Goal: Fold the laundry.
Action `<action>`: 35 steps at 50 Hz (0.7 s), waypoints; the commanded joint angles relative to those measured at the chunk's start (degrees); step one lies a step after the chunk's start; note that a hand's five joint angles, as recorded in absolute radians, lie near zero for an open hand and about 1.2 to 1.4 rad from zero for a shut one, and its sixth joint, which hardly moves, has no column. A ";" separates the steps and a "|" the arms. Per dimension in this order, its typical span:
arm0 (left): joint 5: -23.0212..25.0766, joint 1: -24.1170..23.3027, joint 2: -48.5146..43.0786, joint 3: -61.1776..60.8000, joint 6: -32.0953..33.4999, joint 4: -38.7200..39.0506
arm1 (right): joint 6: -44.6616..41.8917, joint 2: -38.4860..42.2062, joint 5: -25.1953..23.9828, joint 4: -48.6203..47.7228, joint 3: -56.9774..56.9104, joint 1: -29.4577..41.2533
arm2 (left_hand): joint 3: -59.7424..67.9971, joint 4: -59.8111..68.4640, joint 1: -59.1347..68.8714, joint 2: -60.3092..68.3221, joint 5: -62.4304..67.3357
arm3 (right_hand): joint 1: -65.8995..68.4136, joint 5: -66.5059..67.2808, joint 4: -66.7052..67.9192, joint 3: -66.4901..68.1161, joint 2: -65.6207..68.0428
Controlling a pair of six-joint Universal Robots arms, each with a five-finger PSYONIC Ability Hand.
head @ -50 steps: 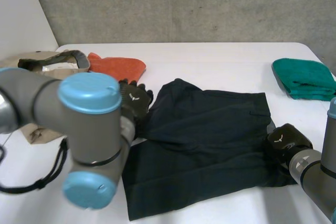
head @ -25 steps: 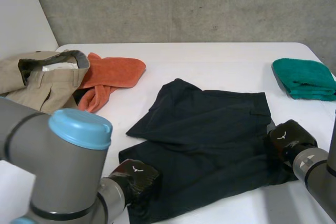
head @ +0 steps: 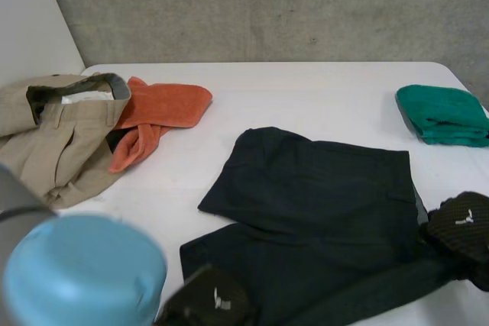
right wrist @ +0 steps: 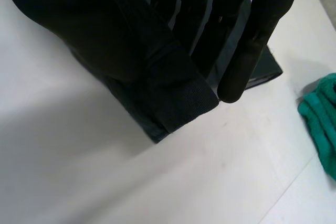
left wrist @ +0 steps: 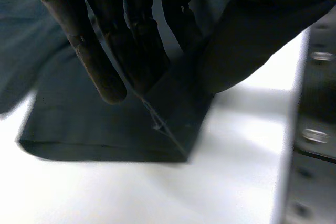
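Note:
A pair of black shorts (head: 313, 196) lies spread right of the table's middle. Its near edge is raised off the white table (head: 306, 89) between my two hands. My left hand (head: 212, 303) is at the near left corner of the shorts. In the left wrist view the straight fingers (left wrist: 131, 35) pinch a fold of the dark cloth (left wrist: 105, 129) against the thumb. My right hand (head: 462, 227) is at the near right corner. In the right wrist view its fingers (right wrist: 241, 40) and thumb pinch the thick hem of the shorts (right wrist: 178, 93).
Tan trousers (head: 53, 135) and an orange cloth (head: 157, 108) lie heaped at the far left. A folded green cloth (head: 443, 112) sits at the far right edge, also beside my right hand (right wrist: 320, 108). My left arm's blue cap (head: 84, 272) bulks at the near left.
My left hand came from the shorts' far left side to the near left corner and closed on it. Both hands drew nearer, and the shorts shifted right with the near edge rising.

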 commanded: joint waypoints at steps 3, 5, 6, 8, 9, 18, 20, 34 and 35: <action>-7.12 7.20 -12.96 15.70 3.28 12.45 | 10.31 16.27 3.13 -11.74 -7.58 6.15 | 11.78 11.48 13.85 11.40 12.90 | 15.91 12.10 11.19 11.48 12.29; -8.43 8.25 -15.42 20.36 4.34 16.67 | 10.67 18.30 5.06 -13.94 -8.90 7.30 | 11.78 11.48 13.85 11.40 12.90 | 15.91 12.10 11.19 11.48 12.29; -8.87 8.60 -16.21 21.76 4.69 17.90 | 10.85 19.70 7.07 -15.69 -10.12 8.09 | 11.78 11.48 13.85 11.40 12.90 | 15.91 12.10 11.19 11.48 12.29; -8.88 10.00 -18.93 25.27 6.26 21.06 | 11.02 21.02 9.19 -17.37 -11.53 8.80 | 11.78 11.48 13.85 11.40 12.90 | 15.91 12.10 11.19 11.48 12.29; -8.88 10.36 -19.82 26.25 6.80 21.77 | 11.63 22.25 11.03 -19.12 -13.02 10.19 | 11.78 11.48 13.85 11.40 12.90 | 15.91 12.10 11.19 11.48 12.29; -8.26 11.50 -23.34 31.71 10.76 24.06 | 17.07 25.33 14.21 -27.38 -17.77 13.98 | 11.78 11.48 13.85 11.40 12.90 | 15.91 12.10 11.19 11.48 12.29; -8.09 11.51 -25.18 35.30 10.85 27.57 | 19.19 27.08 14.83 -29.41 -19.18 14.16 | 11.78 11.48 13.85 11.40 12.90 | 15.91 12.10 11.19 11.48 12.29; -8.09 12.47 -48.91 61.23 19.28 39.09 | 22.89 41.77 21.60 -50.06 -30.43 18.55 | 11.78 11.48 13.85 11.40 12.90 | 15.91 12.10 11.19 11.48 12.29; -8.09 12.56 -49.87 62.29 19.28 39.09 | 22.80 43.77 21.68 -52.42 -31.39 18.55 | 11.78 11.48 13.85 11.40 12.90 | 15.91 12.10 11.19 11.48 12.29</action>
